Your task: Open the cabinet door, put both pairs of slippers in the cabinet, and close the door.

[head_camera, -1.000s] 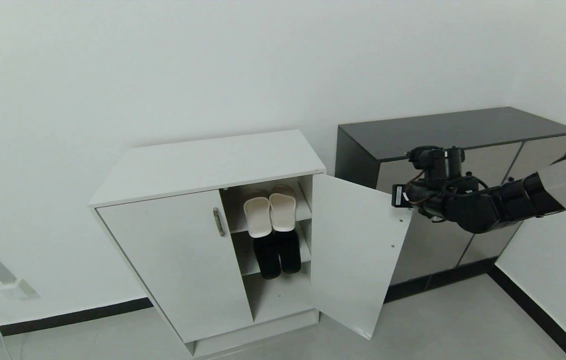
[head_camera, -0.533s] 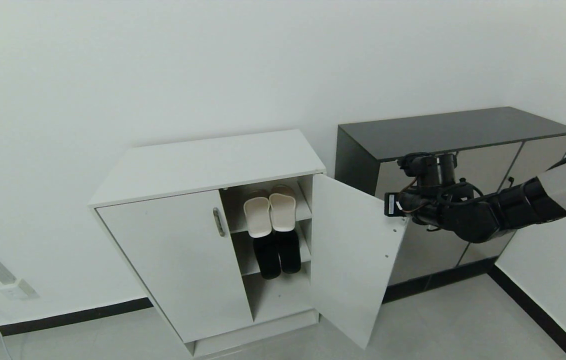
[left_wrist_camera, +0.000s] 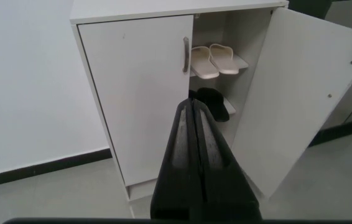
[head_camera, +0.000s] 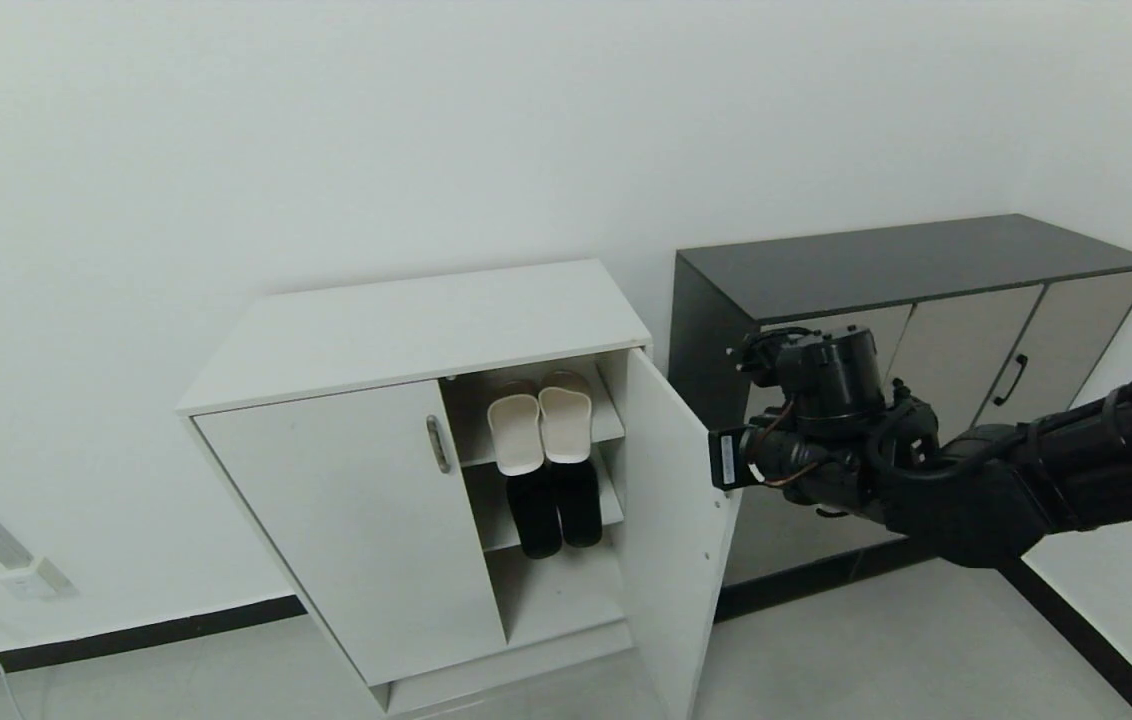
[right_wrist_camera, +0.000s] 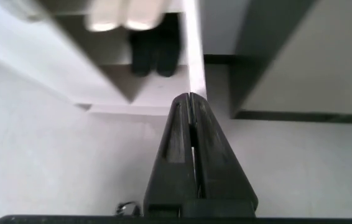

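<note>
Cabinet door [head_camera: 671, 520] beside right pincer [right_wrist_camera: 191, 99]

**Head view:** high vantage, facing forward and down on the white cabinet [head_camera: 406, 325] from middle distance.
**Left wrist view:** lower, facing the cabinet front from farther back, sighting along the left gripper [left_wrist_camera: 191, 102].
**Right wrist view:** close to the edge of the open door [right_wrist_camera: 193, 50], looking steeply down along the right gripper [right_wrist_camera: 191, 96].
**Shared by all three views:** the open compartment holding the white slippers [head_camera: 539, 430] and black slippers [head_camera: 556, 510].
</note>
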Motion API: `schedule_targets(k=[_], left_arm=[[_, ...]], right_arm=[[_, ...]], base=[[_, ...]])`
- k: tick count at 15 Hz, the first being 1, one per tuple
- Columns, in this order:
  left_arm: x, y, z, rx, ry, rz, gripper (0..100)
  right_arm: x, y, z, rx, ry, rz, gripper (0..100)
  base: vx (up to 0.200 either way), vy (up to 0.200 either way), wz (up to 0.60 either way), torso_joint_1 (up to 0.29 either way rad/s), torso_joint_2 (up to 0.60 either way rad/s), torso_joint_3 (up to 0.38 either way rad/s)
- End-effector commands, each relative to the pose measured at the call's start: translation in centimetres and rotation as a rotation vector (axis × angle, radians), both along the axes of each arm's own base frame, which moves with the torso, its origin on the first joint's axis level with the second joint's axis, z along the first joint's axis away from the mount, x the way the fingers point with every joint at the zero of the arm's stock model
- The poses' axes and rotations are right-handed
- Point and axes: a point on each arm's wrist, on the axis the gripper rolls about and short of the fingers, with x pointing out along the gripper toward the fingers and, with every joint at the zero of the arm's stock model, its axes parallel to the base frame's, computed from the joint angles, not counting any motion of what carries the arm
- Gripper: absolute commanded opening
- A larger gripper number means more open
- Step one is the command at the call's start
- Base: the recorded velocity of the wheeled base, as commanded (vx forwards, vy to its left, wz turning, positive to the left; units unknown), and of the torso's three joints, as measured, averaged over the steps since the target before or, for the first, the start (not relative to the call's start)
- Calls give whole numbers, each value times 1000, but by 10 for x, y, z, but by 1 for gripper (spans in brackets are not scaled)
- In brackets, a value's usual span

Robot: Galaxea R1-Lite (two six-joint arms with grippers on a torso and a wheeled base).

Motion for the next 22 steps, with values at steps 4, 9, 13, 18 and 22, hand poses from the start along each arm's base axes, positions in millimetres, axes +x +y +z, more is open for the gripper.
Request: schedule_targets(k=[4,9,13,18,22], left_arm=[[0,0,0,-1,1,2,0],[0,0,0,-1,1,2,0],[0,0,0,-1,1,2,0],[0,0,0,-3,1,3,0],[0,0,0,-1,1,7,0]], right_arm=[[-22,14,7,13,-45,70,0],[-26,15,3,-10,-55,90,0],[-30,13,1,-28,-56,103,0],[-29,13,2,-17,-88,103,0],[-32,7,5,-40,-140,85,0]], base=[[0,0,0,0,0,0],[0,0,0,0,0,0],[0,0,600,2,2,6],[0,0,480,6,3,-1],[0,0,0,0,0,0]])
